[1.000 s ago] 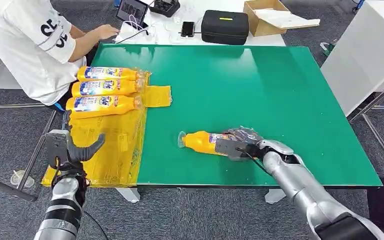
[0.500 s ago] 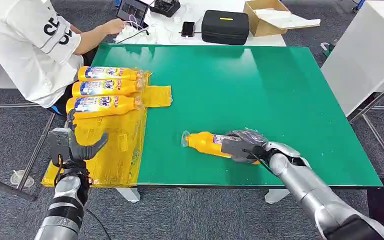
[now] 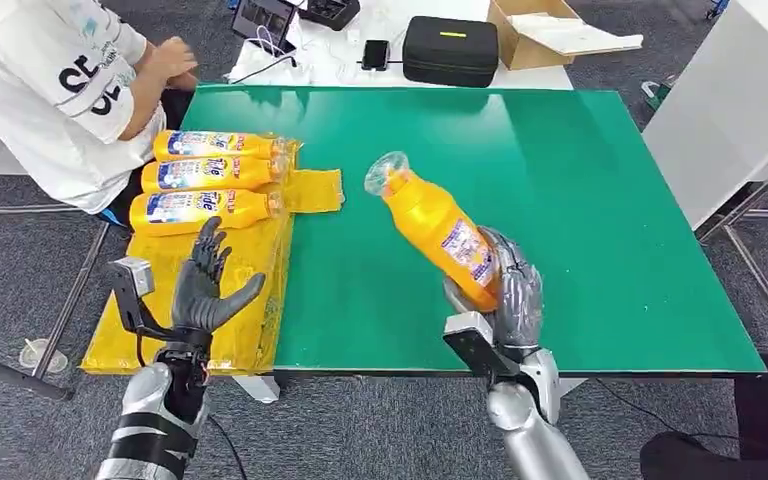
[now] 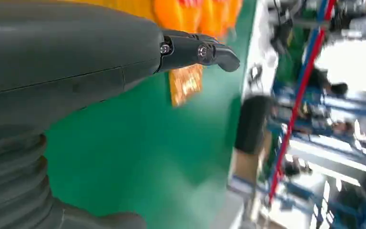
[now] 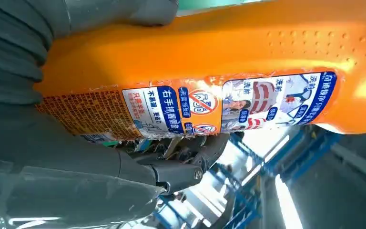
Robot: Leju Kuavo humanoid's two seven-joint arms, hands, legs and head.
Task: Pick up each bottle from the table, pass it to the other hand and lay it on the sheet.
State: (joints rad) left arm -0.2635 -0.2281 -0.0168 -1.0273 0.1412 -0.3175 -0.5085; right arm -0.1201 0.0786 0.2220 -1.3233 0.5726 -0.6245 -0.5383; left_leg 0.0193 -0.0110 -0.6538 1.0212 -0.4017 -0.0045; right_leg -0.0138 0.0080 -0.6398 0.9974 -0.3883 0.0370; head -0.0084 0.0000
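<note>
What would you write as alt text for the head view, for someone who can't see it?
The robot's right hand holds an orange bottle raised above a green table, cap end tilted away and toward its left side. Its left hand is open over a yellow sheet where three more bottles lie side by side; a person in white sits beyond.

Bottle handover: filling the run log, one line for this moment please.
right hand: holds bottle raised, tilted | left hand: open above yellow sheet | three bottles on sheet

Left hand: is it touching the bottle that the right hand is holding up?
Apart. Head view: left hand is open above the yellow sheet, green table between it and the bottle.
</note>
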